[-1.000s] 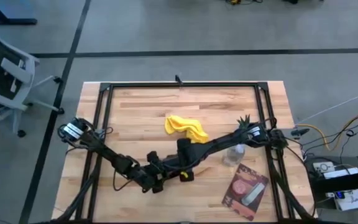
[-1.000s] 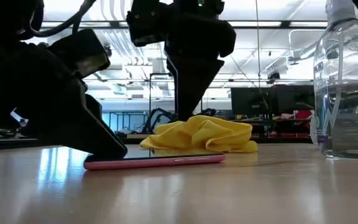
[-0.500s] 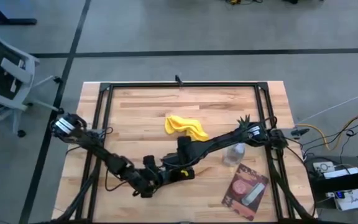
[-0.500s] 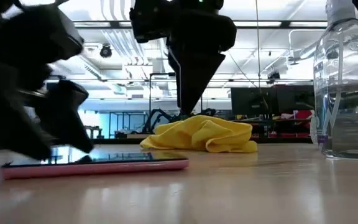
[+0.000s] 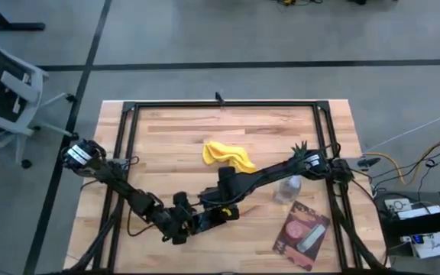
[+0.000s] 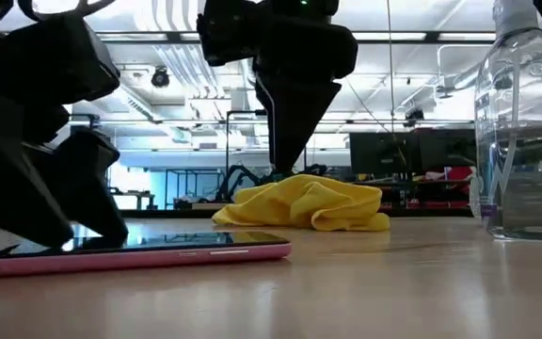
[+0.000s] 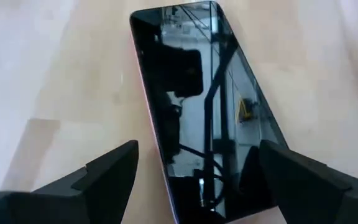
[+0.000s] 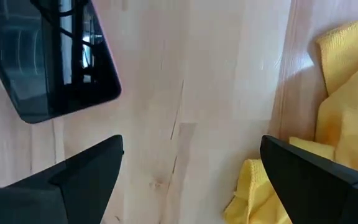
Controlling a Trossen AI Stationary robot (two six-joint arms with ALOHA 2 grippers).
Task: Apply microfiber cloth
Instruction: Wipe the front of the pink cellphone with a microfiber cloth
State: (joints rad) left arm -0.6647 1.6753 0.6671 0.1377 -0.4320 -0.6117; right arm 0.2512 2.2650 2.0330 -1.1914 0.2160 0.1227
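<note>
The yellow microfiber cloth (image 5: 228,155) lies crumpled on the wooden table, behind the table's middle; it also shows in the low view (image 6: 304,205) and the right wrist view (image 8: 347,124). No gripper touches it. My right gripper (image 8: 191,143) hangs open over bare wood between the cloth and a pink-cased phone (image 8: 55,62). The phone (image 7: 204,124) lies flat, screen up. My left gripper (image 7: 197,149) is open, one finger on either side of the phone's near end. My left gripper stands over the phone's near end (image 7: 216,199), slanting down from the table's left. One finger (image 7: 291,174) overlaps the phone's long edge. I cannot tell whether it touches the phone, which lies flat on the table.
A clear spray bottle (image 5: 289,189) stands upright right of the grippers, large at the low view's right (image 6: 525,132). A pink-and-dark flat packet (image 5: 302,233) lies near the front right. A black frame (image 5: 128,153) runs along the table's sides and far edge.
My left gripper has drawn back toward the table's left and near edge. The pink phone has slid along the table the same way and stays flat.
</note>
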